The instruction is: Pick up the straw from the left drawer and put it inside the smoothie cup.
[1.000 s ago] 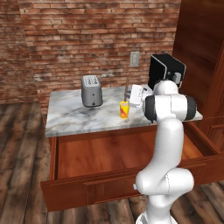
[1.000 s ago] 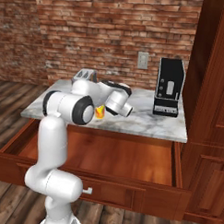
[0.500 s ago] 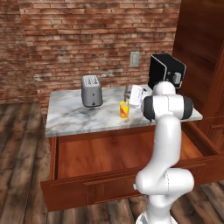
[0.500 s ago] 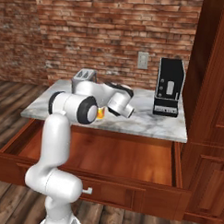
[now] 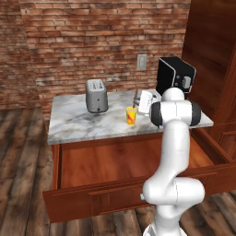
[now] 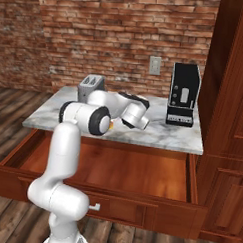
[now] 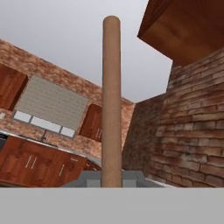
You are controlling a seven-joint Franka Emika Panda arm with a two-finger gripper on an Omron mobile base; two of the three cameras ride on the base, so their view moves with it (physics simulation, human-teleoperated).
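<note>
In the hand view the straw [image 7: 111, 100] rises as a straight tan stick from between my fingers, up the middle of the picture. My gripper [image 5: 138, 97] is shut on it, just above and right of the smoothie cup [image 5: 131, 115]. The small yellow cup stands upright on the marble counter [image 5: 78, 122]. In the right base view my elbow hides most of the cup [image 6: 111, 126]. The left drawer [image 5: 115, 161] is pulled wide open below the counter, and its wooden floor is bare.
A grey toaster [image 5: 97, 95] stands left of the cup. A black coffee machine [image 5: 174, 76] sits at the counter's back right, beside a tall wooden cabinet [image 5: 212, 55]. The drawer front [image 6: 120, 206] juts out towards my base.
The arm has shifted only slightly, with the hand easing a little lower beside the cup. The straw stays in the gripper and the cup has not moved.
</note>
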